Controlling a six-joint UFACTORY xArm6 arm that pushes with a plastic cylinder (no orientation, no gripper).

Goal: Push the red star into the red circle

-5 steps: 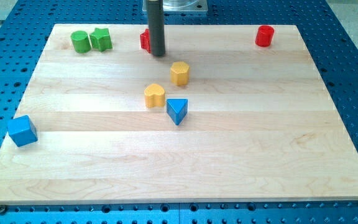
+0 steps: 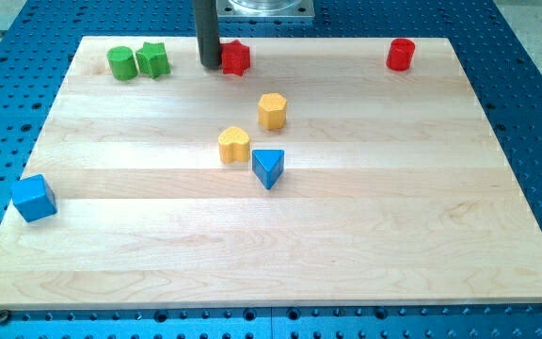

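Observation:
The red star [image 2: 236, 58] lies near the board's top edge, left of centre. The red circle [image 2: 401, 54] stands far to the view's right along the same top edge. My tip [image 2: 210, 66] rests on the board just left of the red star, touching or nearly touching its left side. The dark rod rises from there out of the view's top.
A green circle [image 2: 119, 62] and a green star [image 2: 152, 59] sit left of my tip. A yellow hexagon [image 2: 272, 110], a yellow heart [image 2: 234, 144] and a blue triangle [image 2: 268, 168] cluster mid-board. A blue cube [image 2: 34, 198] sits at the left edge of the wooden board [image 2: 365, 217].
My tip has moved from in front of the red star's right part round to its left side. The red star has shifted slightly to the right and now shows fully.

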